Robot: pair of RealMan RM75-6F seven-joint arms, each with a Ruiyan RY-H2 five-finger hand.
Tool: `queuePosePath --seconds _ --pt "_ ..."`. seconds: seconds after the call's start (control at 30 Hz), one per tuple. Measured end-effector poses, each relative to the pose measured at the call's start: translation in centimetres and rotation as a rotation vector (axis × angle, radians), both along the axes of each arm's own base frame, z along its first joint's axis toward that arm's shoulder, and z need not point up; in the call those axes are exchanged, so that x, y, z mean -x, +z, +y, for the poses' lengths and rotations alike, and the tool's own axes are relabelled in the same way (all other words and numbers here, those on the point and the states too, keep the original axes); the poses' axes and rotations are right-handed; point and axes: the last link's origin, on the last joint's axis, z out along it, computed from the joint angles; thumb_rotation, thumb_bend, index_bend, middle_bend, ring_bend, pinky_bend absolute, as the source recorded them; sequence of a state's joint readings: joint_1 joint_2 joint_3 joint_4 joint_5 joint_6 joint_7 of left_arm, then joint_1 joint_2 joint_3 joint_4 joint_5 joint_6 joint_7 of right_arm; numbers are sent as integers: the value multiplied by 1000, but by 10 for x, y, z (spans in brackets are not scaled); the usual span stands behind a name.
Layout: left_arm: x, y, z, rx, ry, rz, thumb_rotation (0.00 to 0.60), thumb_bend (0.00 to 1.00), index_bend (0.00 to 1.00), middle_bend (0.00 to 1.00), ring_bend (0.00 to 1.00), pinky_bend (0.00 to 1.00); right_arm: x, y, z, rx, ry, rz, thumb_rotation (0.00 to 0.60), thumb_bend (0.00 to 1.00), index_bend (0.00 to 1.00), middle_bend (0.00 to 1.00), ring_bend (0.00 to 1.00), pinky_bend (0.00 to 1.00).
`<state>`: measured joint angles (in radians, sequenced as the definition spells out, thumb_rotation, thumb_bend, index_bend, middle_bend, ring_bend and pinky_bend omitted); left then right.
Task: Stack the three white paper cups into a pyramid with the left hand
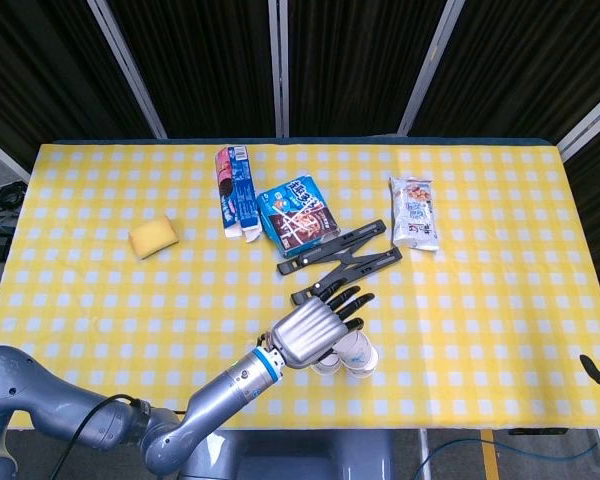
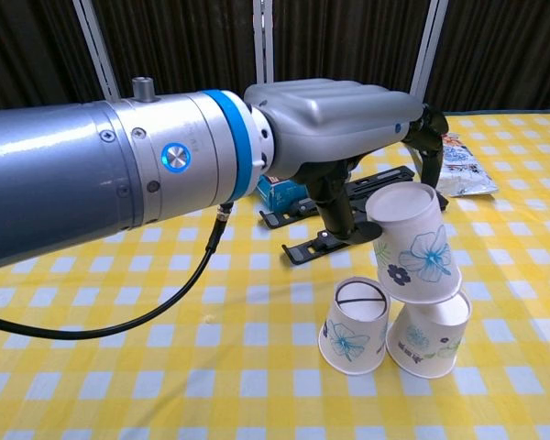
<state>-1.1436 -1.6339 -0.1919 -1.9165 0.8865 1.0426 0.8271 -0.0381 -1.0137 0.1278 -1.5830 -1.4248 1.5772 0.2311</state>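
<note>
Left hand (image 2: 348,119) holds tapered paper cup (image 2: 412,243).

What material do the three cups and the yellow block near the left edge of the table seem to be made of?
The cup in the left hand and the two cups on the table look like matte white paper with blue printed flowers and rolled rims. The yellow block looks like soft foam, probably a sponge: rounded corners, dull surface.

Both views are evenly and brightly lit from overhead, and only faint, soft shadows are cast on the checked tablecloth (image 1: 480,300). A glossy highlight is seen along the metal forearm (image 2: 82,183), which is slightly softened by its closeness to the chest camera. The dark backdrop (image 1: 360,60) is left underexposed.
</note>
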Motion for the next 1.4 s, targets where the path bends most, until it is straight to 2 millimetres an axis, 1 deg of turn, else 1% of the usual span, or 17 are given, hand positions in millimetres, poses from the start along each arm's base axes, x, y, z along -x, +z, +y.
queuePosePath --seconds 0.57,0.63,0.73,0.8,0.9,1.03,1.17,1.23,1.4 --pt "-11 -7 1 13 22 105 600 408 324 0 0 0 0 1 0 4 4 -2 600 89 0 0 0 0" --pt "-13 -9 0 18 21 102 600 400 293 0 0 0 0 1 1 5 4 -3 600 89 0 0 0 0" --pt "-14 -10 -1 21 18 105 600 352 135 0 0 0 0 1 1 7 5 -4 600 90 0 0 0 0" --pt "-15 -9 -2 22 17 102 600 308 51 0 0 0 0 1 1 7 5 -5 600 89 0 0 0 0" --pt "-17 -7 -3 27 20 80 600 288 13 0 0 0 0 1 1 5 5 -4 600 89 0 0 0 0" --pt "-17 1 -2 21 33 35 600 287 5 0 0 0 -2 0 1 1 11 -1 600 89 0 0 0 0" --pt "-12 13 -2 -2 39 -4 600 287 4 0 0 0 -2 -1 1 -3 9 1 600 89 0 0 0 0" --pt "-5 21 -1 -27 50 -27 600 287 3 0 0 0 -1 -2 1 -6 6 5 600 89 0 0 0 0" --pt "22 41 0 -110 85 -60 600 286 0 0 0 0 -1 -3 0 -10 2 10 600 89 0 0 0 0"
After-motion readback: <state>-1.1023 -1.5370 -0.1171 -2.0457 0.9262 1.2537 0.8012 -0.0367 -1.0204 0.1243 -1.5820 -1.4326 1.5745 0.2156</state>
